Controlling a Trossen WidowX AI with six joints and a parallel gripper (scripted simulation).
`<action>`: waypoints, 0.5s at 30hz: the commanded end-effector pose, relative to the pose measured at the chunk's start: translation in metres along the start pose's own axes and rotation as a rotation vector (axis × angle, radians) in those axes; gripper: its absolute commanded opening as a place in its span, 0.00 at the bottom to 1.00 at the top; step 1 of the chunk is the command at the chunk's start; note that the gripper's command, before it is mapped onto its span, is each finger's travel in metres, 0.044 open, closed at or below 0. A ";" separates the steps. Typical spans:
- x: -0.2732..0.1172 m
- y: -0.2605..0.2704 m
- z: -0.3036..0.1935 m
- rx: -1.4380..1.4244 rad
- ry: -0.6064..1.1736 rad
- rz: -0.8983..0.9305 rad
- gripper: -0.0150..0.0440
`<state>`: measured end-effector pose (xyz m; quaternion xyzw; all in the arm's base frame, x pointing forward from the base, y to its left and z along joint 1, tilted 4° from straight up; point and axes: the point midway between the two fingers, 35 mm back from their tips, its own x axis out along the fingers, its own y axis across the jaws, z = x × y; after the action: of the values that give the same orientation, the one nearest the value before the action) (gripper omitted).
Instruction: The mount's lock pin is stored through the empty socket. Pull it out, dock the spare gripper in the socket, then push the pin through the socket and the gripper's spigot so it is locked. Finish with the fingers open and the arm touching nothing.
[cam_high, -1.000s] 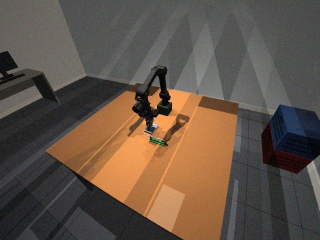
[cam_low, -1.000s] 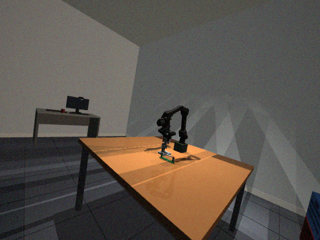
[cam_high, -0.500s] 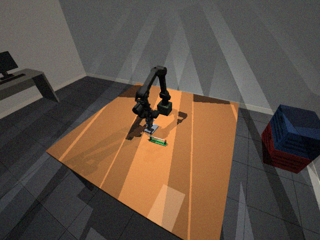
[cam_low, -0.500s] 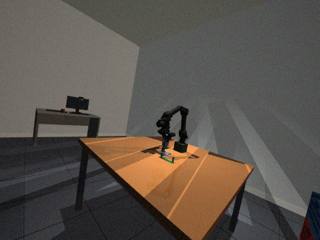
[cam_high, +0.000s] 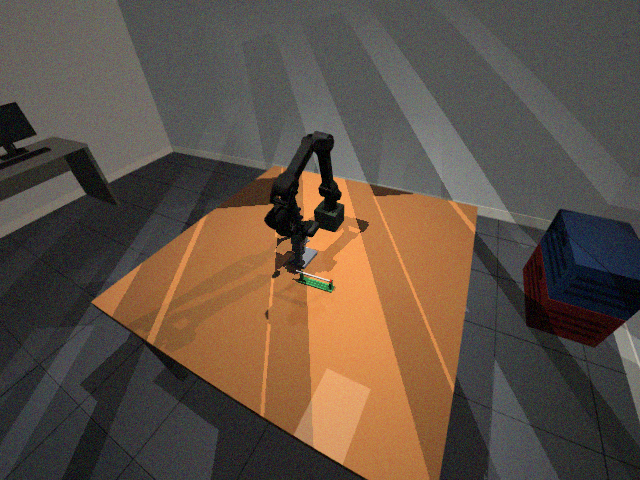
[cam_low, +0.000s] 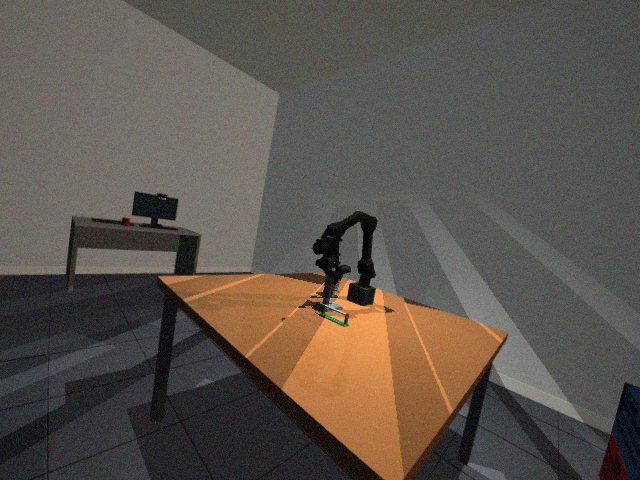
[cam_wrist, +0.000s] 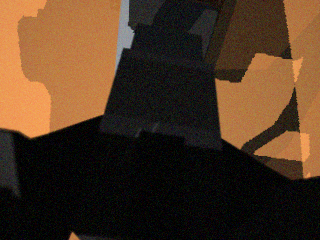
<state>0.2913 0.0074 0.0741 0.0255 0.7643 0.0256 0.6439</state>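
The mount's grey base plate (cam_high: 310, 255) (cam_low: 334, 306) (cam_wrist: 121, 37) lies on the table below my gripper. My gripper (cam_high: 298, 248) (cam_low: 328, 294) points down over the plate, its fingers part-way apart on the dark spare gripper (cam_wrist: 167, 42). The spare gripper stands upright at the mount; the socket and its pin hole are too dark to make out, so how deep the spigot sits cannot be told. The pale lock pin (cam_high: 314, 275) (cam_low: 336, 309) with a red end lies across the two posts of the green rack (cam_high: 316, 283) (cam_low: 334, 319), out of the socket.
The orange table (cam_high: 341, 335) (cam_low: 336, 372) carries everything. The dark box (cam_high: 329, 215) (cam_low: 360, 293) at the arm's foot stands behind and to the right of the mount. The green rack is close in front of the mount. Blue and red crates (cam_high: 578, 279) are off the table, at the right.
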 end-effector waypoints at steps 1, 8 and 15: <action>0.000 0.000 0.000 0.000 -0.001 0.000 0.70; 0.000 0.000 0.000 0.000 -0.001 0.000 1.00; -0.011 0.000 -0.007 0.000 0.003 0.000 1.00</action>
<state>0.2884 0.0072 0.0786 0.0259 0.7674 0.0252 0.6401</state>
